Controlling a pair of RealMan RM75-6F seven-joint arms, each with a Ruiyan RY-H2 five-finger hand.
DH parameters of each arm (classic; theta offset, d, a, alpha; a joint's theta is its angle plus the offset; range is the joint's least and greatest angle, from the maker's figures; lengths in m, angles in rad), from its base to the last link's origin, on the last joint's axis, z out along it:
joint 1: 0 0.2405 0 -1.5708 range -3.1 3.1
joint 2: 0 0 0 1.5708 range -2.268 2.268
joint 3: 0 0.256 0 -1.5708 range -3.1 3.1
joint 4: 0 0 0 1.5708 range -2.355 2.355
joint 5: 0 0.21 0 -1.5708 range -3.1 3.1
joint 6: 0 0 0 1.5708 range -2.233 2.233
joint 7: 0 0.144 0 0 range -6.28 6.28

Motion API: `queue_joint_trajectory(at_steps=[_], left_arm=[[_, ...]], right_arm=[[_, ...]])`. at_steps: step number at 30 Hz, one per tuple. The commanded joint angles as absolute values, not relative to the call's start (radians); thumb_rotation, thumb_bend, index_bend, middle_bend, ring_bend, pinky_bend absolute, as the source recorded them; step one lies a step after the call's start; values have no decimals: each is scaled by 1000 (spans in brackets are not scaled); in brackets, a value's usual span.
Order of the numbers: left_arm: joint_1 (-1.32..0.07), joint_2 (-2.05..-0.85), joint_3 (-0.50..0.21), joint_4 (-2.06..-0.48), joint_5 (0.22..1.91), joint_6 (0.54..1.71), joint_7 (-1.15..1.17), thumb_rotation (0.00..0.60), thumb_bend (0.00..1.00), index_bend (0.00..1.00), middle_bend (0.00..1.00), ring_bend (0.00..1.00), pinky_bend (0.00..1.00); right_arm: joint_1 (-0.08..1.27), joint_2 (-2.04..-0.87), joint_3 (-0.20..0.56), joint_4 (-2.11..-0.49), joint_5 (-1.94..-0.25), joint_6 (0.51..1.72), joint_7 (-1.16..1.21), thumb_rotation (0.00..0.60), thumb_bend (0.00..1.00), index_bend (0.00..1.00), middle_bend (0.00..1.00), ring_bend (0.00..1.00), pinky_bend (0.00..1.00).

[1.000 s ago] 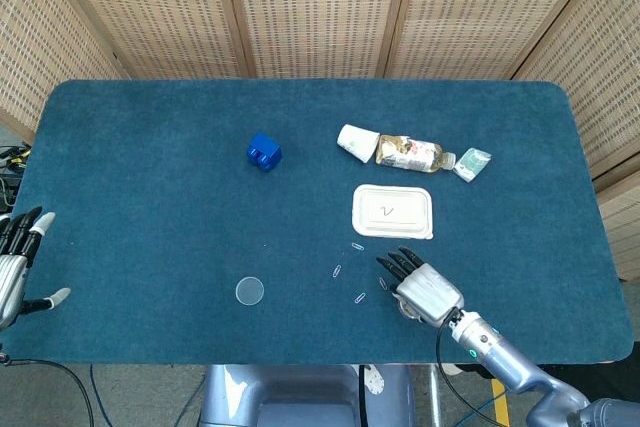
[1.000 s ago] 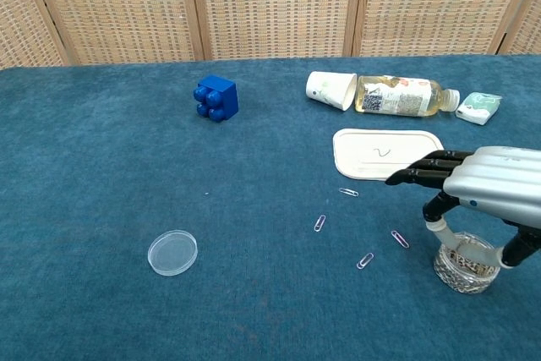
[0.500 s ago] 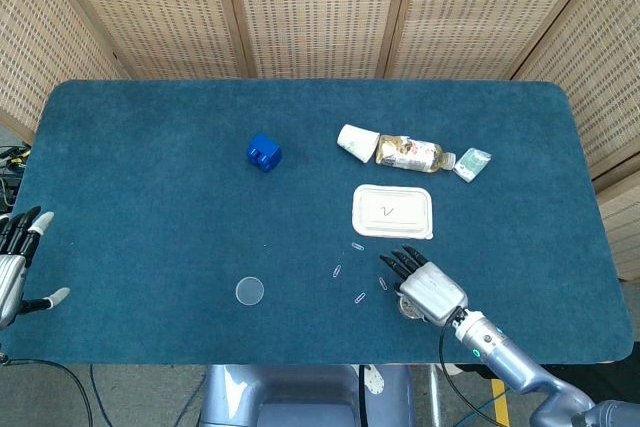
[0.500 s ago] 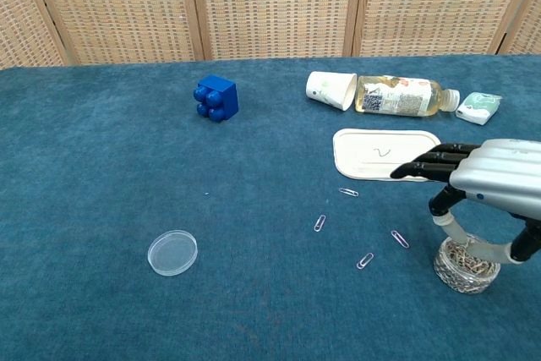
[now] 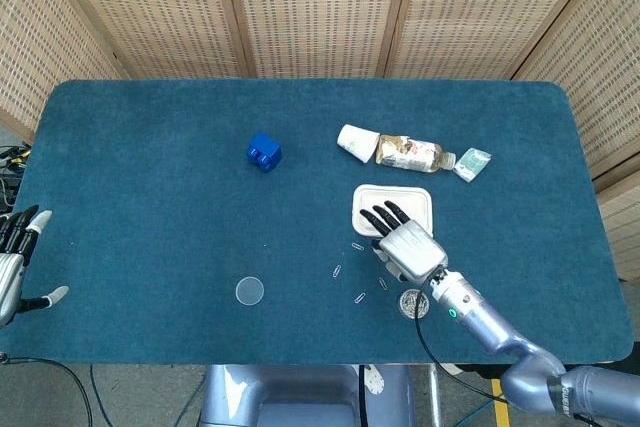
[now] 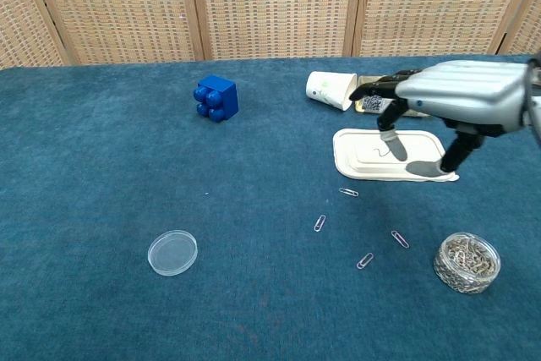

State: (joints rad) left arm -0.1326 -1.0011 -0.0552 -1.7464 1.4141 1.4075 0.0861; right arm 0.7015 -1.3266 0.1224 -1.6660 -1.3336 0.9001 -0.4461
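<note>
Right hand (image 6: 456, 99) hovers above the white rectangular plastic lid (image 6: 372, 155) on the blue felt worktop (image 5: 150, 177), fingers (image 5: 385, 217) spread, holding nothing. Small glass dish of paper clips (image 6: 467, 263) stands near, loose clips (image 6: 365, 260) beside it. Lid judged light, thin, flexible, lying flat: best taken at a raised edge. Left hand (image 5: 15, 262) open at worktop's edge.

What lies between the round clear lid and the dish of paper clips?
Loose paper clips on bare cloth between the lid and the dish; clearest in the chest view.
</note>
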Motion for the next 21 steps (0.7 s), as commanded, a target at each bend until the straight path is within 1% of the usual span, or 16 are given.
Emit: queue_joint_trajectory(at_steps=[1, 4, 6, 9, 17, 21], left_arm=[[-134, -1001, -58, -1744, 1408, 1404, 82, 600, 15, 0, 0, 0, 0], [-138, -999, -63, -1739, 1395, 1395, 73, 600, 15, 0, 0, 0, 0], [-139, -998, -65, -1737, 1390, 1391, 68, 600, 15, 0, 0, 0, 0], [-141, -996, -67, -1735, 1384, 1386, 62, 600, 15, 0, 0, 0, 0], [-145, -994, -69, -1732, 1377, 1377, 53, 600, 15, 0, 0, 0, 0], [-146, -991, -73, -1730, 1371, 1373, 45, 600, 15, 0, 0, 0, 0]], right_arm=[[760, -1412, 170, -1604, -1215, 847, -499, 600, 330, 563, 36, 0, 1], [794, -1470, 176, -1556, -1135, 824, -547, 600, 294, 531, 36, 0, 1], [809, -1495, 176, -1537, -1097, 819, -574, 600, 250, 501, 37, 0, 1], [830, -1531, 176, -1511, -1043, 815, -607, 600, 224, 482, 29, 0, 1], [873, -1603, 183, -1447, -946, 820, -645, 600, 239, 474, 23, 0, 1], [898, -1644, 193, -1399, -853, 808, -653, 600, 248, 473, 23, 0, 1]])
